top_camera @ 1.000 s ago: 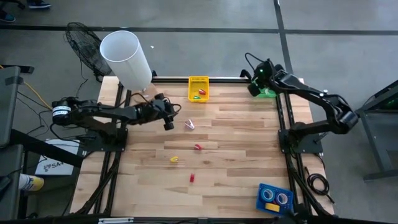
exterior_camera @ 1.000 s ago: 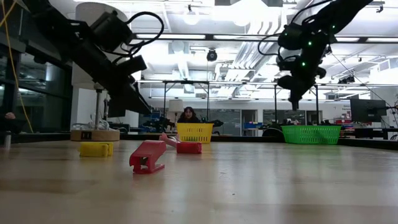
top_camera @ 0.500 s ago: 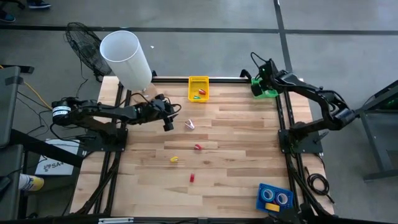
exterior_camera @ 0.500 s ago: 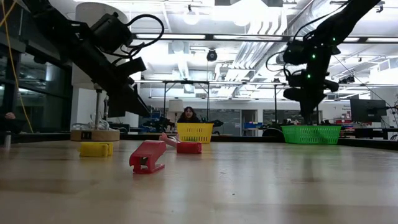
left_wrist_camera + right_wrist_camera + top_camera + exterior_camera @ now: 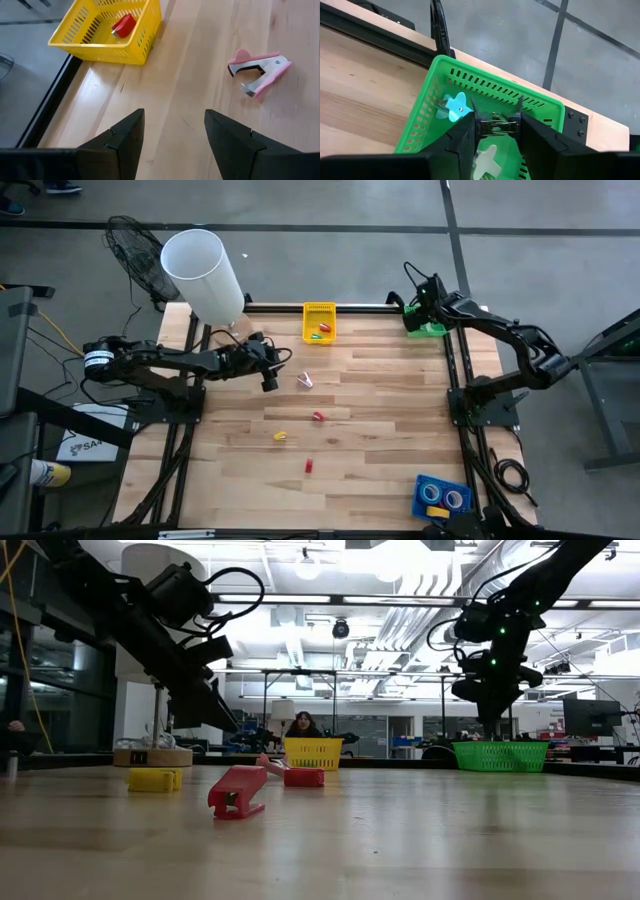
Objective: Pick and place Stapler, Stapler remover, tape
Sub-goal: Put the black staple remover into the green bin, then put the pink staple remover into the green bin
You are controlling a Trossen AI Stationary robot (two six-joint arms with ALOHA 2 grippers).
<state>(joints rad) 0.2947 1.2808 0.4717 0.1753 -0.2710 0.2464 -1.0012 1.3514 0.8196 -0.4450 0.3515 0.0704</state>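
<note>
My right gripper (image 5: 496, 118) (image 5: 415, 312) hangs over the green basket (image 5: 427, 115) (image 5: 428, 329) at the table's far right corner, opening around a dark staple remover (image 5: 496, 127). Inside the basket lie a light blue staple remover (image 5: 455, 108) and a pale one (image 5: 487, 156). My left gripper (image 5: 174, 114) (image 5: 268, 378) is open above bare wood, left of the pink staple remover (image 5: 260, 70) (image 5: 305, 380), which lies on the table. The yellow basket (image 5: 100, 42) (image 5: 319, 322) holds a red stapler (image 5: 123, 25). Two tape rolls (image 5: 432, 492) sit in a blue tray (image 5: 421, 508) at the near right. My right gripper has the dark staple remover (image 5: 496, 127) between its two fingers (image 5: 467, 131); which part of it they are on is hidden by the fingers. The fingers point down from above. The remover is lifted clear, above the inside of the green basket.
Small staplers lie on the middle of the table: a red one (image 5: 318, 417), a yellow one (image 5: 281, 436) and another red one (image 5: 309, 466) (image 5: 238, 790). A white cylinder (image 5: 203, 272) and a fan (image 5: 135, 245) stand past the far left corner. A person (image 5: 303, 725) sits far behind.
My right gripper has moved toward the table's right edge, over the green basket, and come lower, now opening around the dark staple remover; in the last half second it has hardly moved.
</note>
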